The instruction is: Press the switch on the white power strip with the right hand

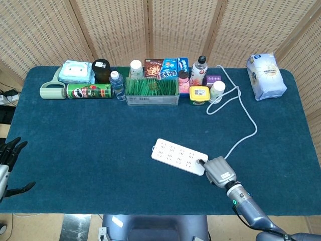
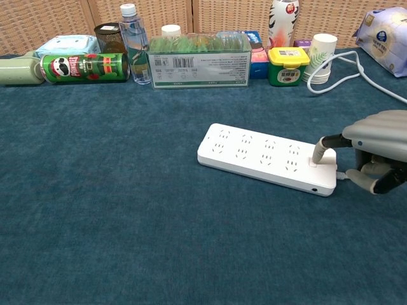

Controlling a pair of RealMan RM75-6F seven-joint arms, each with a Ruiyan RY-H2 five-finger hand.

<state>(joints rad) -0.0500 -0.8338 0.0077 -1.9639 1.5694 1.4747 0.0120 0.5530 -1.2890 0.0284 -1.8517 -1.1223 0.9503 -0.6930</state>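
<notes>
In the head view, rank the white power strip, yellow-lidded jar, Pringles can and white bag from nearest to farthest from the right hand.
1. White power strip, touching the right hand.
2. Yellow-lidded jar, back row.
3. White bag, far right corner.
4. Pringles can, far left.

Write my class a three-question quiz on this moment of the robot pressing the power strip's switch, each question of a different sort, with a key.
1. True or false: a fingertip of the right hand is down on the cord end of the strip.
2. Which thing lies on its side in the back row?
A. the water bottle
B. the green can
C. the yellow-lidded jar
3. Fill in: the left hand sits at the table's ______ edge in the head view, holding nothing.

Key: 1 true; 2 B; 3 left.
</notes>
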